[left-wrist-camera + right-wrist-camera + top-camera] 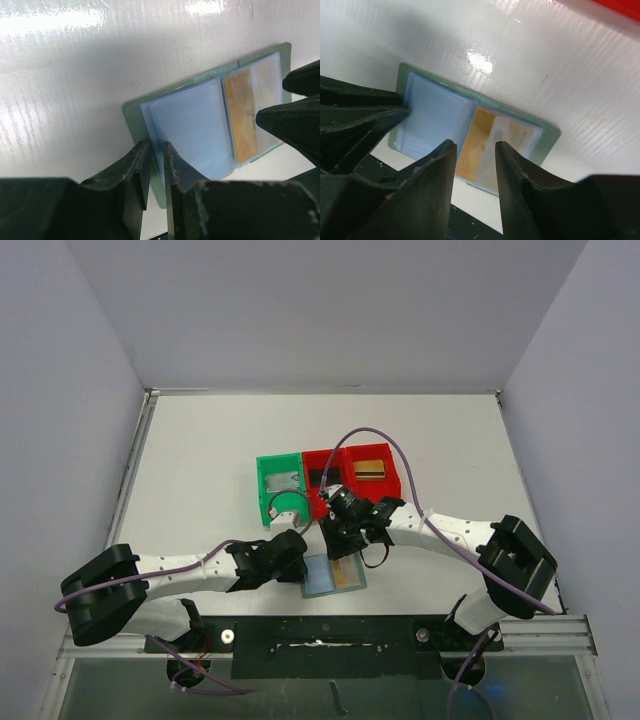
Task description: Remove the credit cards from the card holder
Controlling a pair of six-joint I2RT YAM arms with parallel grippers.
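The card holder (333,575) lies open near the table's front edge, a grey-green cover with blue-clear sleeves. A gold credit card (347,573) sits in its right sleeve. My left gripper (301,566) is shut on the holder's left edge; in the left wrist view (156,147) the sleeve (195,125) runs between the pads. My right gripper (342,538) is open and empty just above the gold card's left edge, its tips (475,145) on either side of it. More cards lie in the bins: gold (370,468), dark (320,477), silver-grey (284,480).
Two red bins (392,480) and a green bin (262,490) stand side by side just behind the grippers. A black rail (320,635) runs along the front edge close under the holder. Grey walls close the table at the sides and back.
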